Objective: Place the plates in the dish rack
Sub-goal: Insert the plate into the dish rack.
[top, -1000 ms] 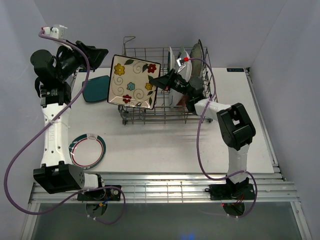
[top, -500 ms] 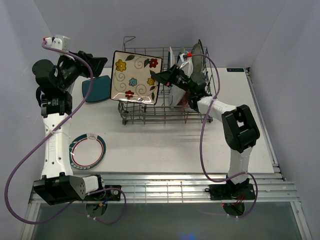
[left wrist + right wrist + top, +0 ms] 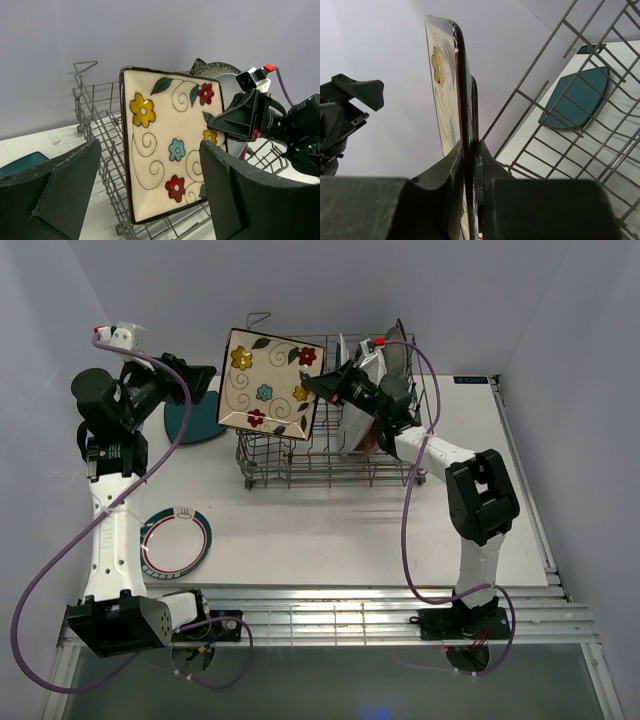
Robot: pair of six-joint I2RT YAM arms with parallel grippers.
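A stiff, glossy floral plate, probably heavy, slippery and breakable, stands on edge above the rack, its rim clamped between the right gripper's jaws, facing the left gripper's wide, empty jaws.

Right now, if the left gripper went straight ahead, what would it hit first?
Most likely the face of the floral square plate, held upright by the right gripper at the dish rack. It sits centred between the open fingers of the left gripper, though the distance is unclear.
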